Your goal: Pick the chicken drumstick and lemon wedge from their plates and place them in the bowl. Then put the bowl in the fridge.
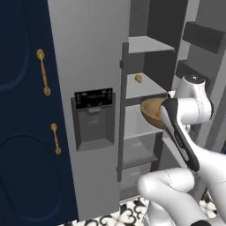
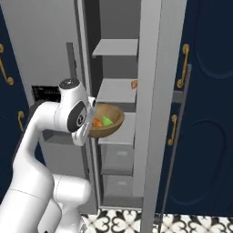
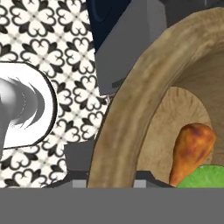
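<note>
My gripper [image 2: 91, 131] is shut on the near rim of the brown wooden bowl [image 2: 111, 123], and I hold the bowl up in front of the open fridge [image 1: 88, 66] at middle-shelf height. The bowl [image 1: 151, 110] sits partly behind my forearm in the left base view. Inside it lie the chicken drumstick [image 2: 97, 123] and the green lemon wedge [image 2: 107, 120]. In the hand view the bowl's rim [image 3: 131, 113] runs up from between my fingertips [image 3: 78, 183], with the chicken drumstick [image 3: 190, 148] and lemon wedge [image 3: 205, 177] in the hollow. Their plates are out of view.
The fridge door [image 1: 95, 114] with its dark dispenser panel stands closed to the left. Grey shelves [image 2: 116, 91] and drawers [image 2: 117, 159] fill the inside; a small orange item [image 1: 138, 78] rests on one shelf. Navy cabinets with brass handles [image 1: 43, 73] flank the fridge. Patterned tiles [image 2: 123, 220] cover the floor.
</note>
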